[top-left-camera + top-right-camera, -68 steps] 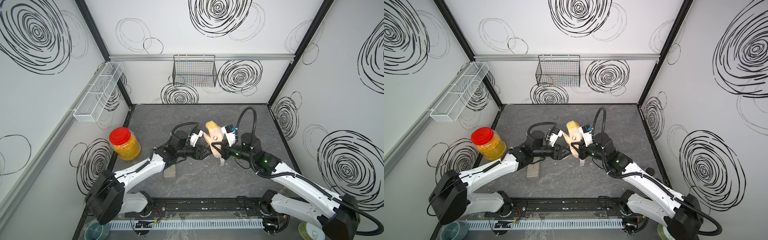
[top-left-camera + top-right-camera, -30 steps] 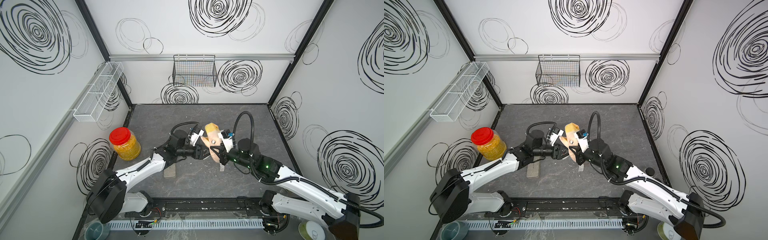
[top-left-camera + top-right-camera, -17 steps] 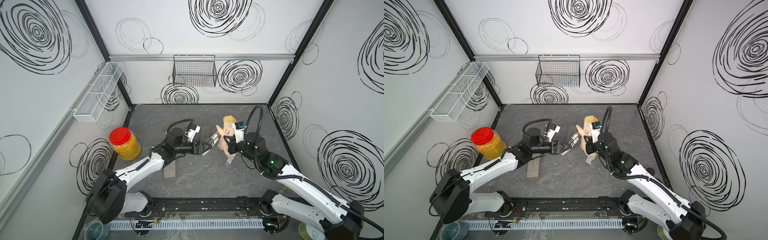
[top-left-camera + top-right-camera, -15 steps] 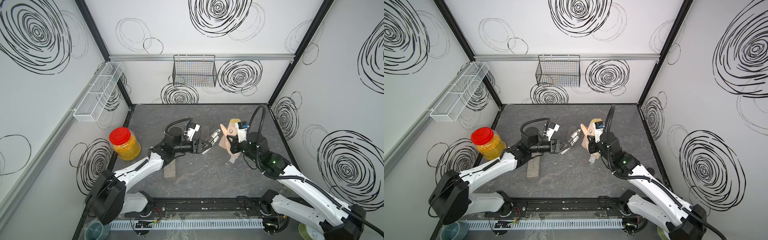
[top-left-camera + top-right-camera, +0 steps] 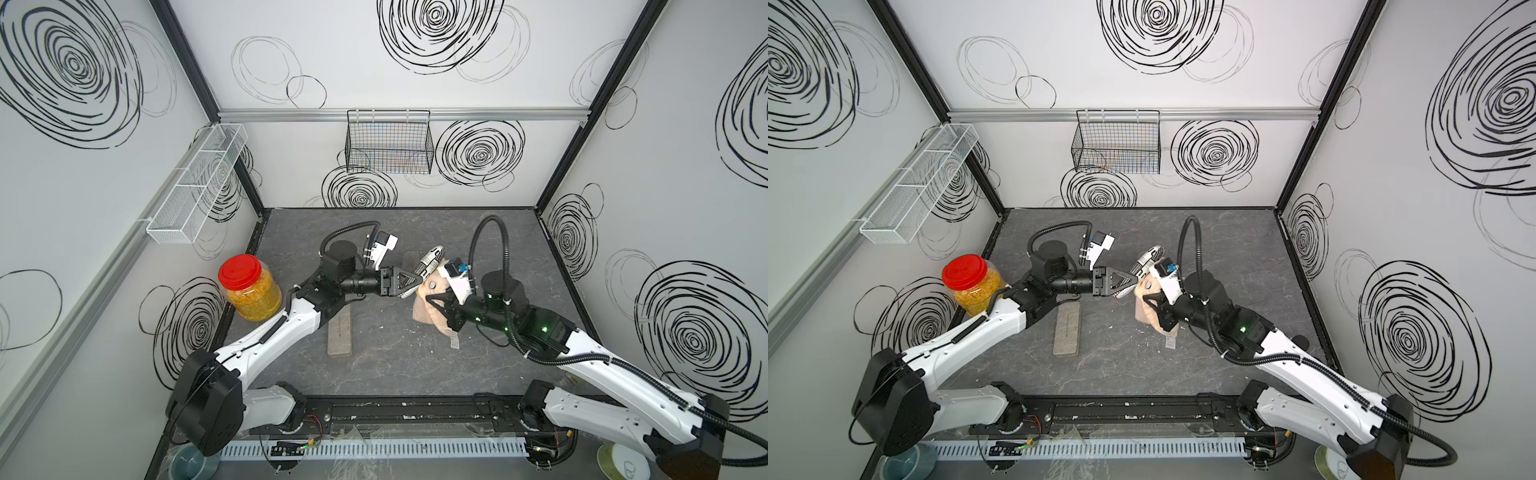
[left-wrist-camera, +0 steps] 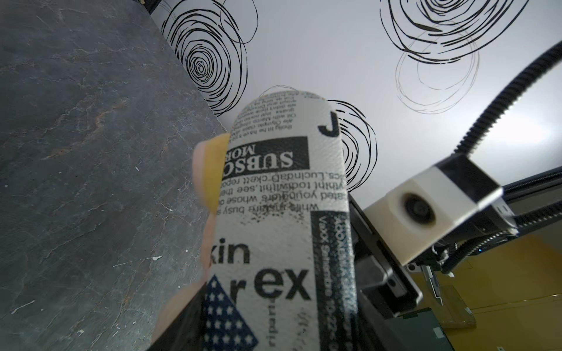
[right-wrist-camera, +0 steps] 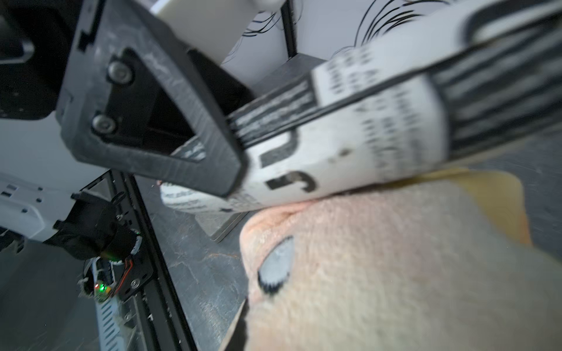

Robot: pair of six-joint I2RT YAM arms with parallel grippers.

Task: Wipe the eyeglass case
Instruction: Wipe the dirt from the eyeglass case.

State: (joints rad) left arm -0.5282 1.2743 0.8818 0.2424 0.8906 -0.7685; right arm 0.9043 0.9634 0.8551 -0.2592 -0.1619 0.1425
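The eyeglass case (image 5: 431, 264) (image 5: 1148, 258), white with black newspaper print, is held up off the table, and my left gripper (image 5: 409, 282) (image 5: 1121, 286) is shut on its near end. In the left wrist view the case (image 6: 282, 218) fills the middle. My right gripper (image 5: 442, 309) (image 5: 1160, 311) is shut on a peach cloth (image 5: 426, 309) (image 5: 1145, 309) with a stitched eye. The cloth (image 7: 380, 273) presses against the underside of the case (image 7: 349, 152). The top views show the right fingers.
A jar with a red lid (image 5: 249, 286) stands at the table's left edge. A flat grey block (image 5: 340, 332) lies under the left arm. A black wire basket (image 5: 388, 141) hangs on the back wall and a white wire shelf (image 5: 199, 183) on the left wall.
A second ago the cloth was wrapped over the case. The right gripper swung it out to the back right, then brought it forward and left against the case. The left gripper turned the case toward the back right.
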